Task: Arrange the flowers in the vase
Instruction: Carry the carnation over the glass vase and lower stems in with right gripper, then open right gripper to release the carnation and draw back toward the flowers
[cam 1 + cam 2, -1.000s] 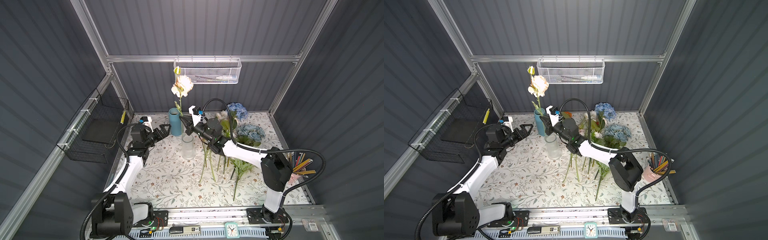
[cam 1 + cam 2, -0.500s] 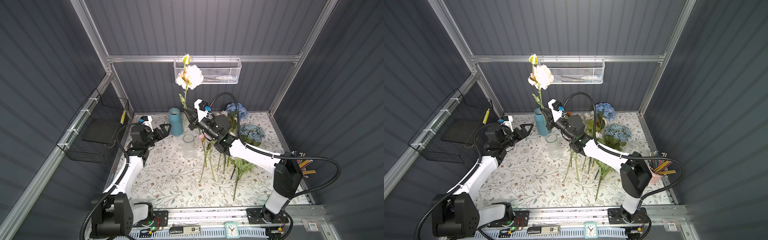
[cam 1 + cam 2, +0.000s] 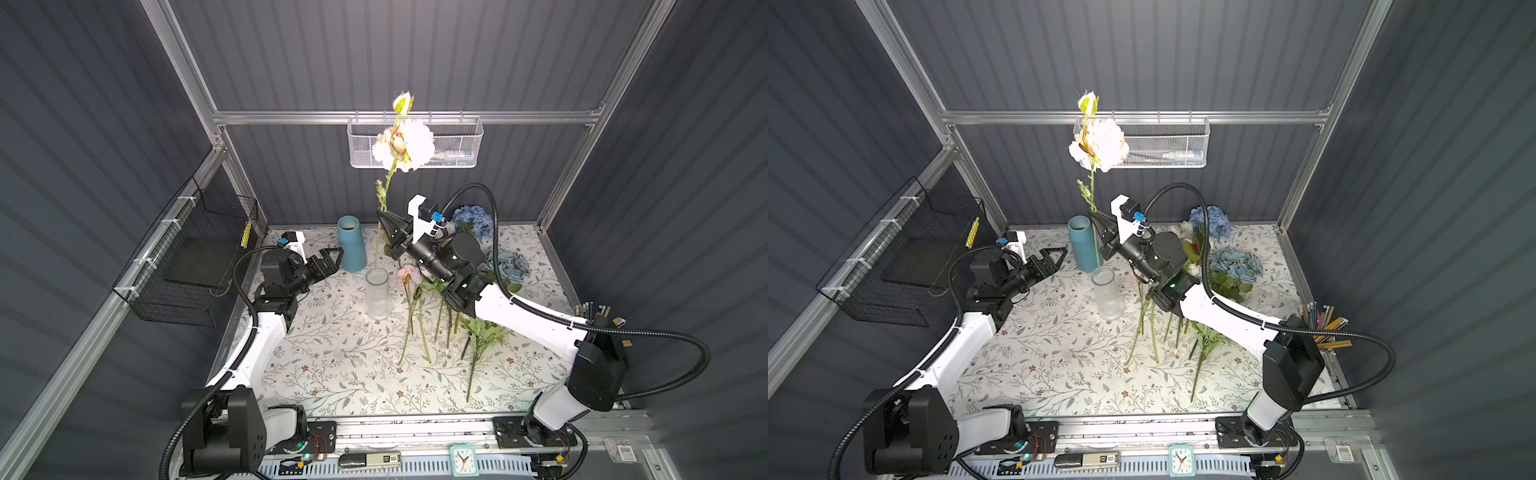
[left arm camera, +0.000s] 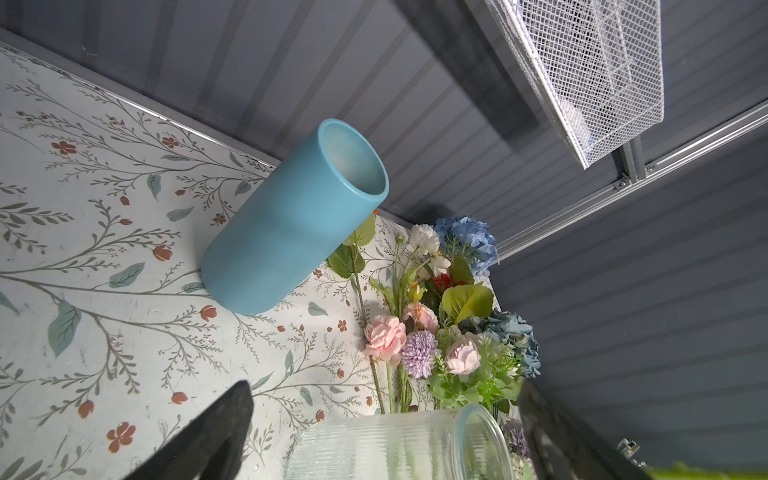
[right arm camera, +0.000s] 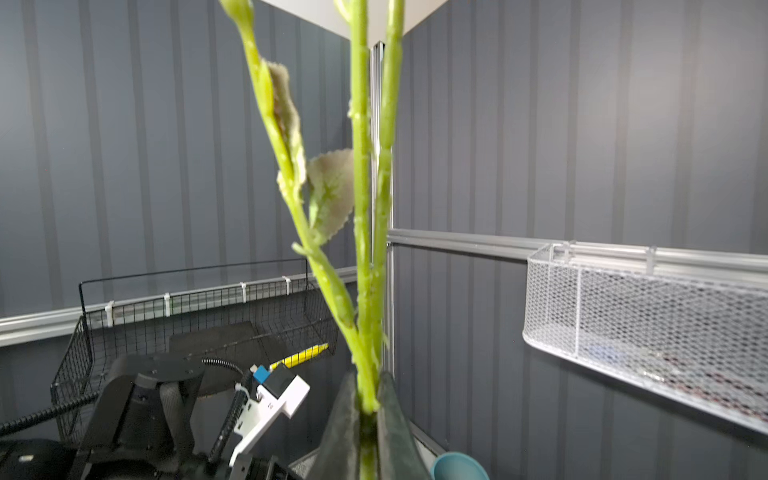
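A cream flower (image 3: 404, 145) on a long green stem is held upright and high by my right gripper (image 3: 384, 220), whose jaws are shut on the stem (image 5: 368, 386). The stem's lower end hangs at the mouth of the clear ribbed glass vase (image 3: 377, 297); I cannot tell whether it is inside. My left gripper (image 3: 334, 257) stands open to the left of that vase, and the glass vase (image 4: 399, 449) shows between its fingers (image 4: 232, 411) untouched. More flowers (image 3: 478, 266), blue, pink and lilac, lie on the table right of the vase under my right arm.
A blue cylinder vase (image 3: 351, 245) stands just behind the glass one. A white mesh basket (image 3: 453, 143) hangs on the back wall near the bloom. A black wire basket (image 3: 195, 266) is on the left wall, a pencil cup (image 3: 598, 311) at the right edge.
My right gripper has lifted the cream flower well upward and slightly right, so the stem's end now hangs over the glass vase. My left arm has stayed still.
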Controlling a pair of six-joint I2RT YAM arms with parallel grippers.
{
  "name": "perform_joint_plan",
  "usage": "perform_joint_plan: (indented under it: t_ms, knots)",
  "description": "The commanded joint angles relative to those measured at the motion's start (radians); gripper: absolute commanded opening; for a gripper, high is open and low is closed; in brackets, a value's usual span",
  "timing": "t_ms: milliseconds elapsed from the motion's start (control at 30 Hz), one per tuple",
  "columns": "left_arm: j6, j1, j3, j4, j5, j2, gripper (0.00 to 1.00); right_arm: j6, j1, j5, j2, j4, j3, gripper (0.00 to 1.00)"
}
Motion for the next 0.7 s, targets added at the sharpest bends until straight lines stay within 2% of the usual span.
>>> perform_joint_plan:
  t_ms: [0,200,367,600,633,667]
  knots:
    - [0.006,0.003,0.000,0.018,0.036,-0.009,1.00,0.017,-0.001,0.024,0.041,0.019,-0.034,0.00]
    - [0.014,0.001,-0.003,0.017,0.049,-0.019,1.00,0.041,0.007,0.015,0.105,-0.047,-0.066,0.00]
    - [0.006,0.001,-0.013,0.044,0.073,-0.019,1.00,-0.016,0.033,0.021,0.159,-0.168,-0.061,0.00]
    - [0.004,0.001,-0.014,0.051,0.079,-0.021,1.00,-0.027,0.042,0.037,0.174,-0.249,-0.063,0.00]
    - [0.002,0.001,-0.014,0.054,0.078,-0.022,1.00,-0.027,0.042,0.041,0.173,-0.256,-0.063,0.01]
    - [0.000,0.001,-0.014,0.056,0.080,-0.021,1.00,-0.027,0.042,0.045,0.174,-0.265,-0.065,0.06]
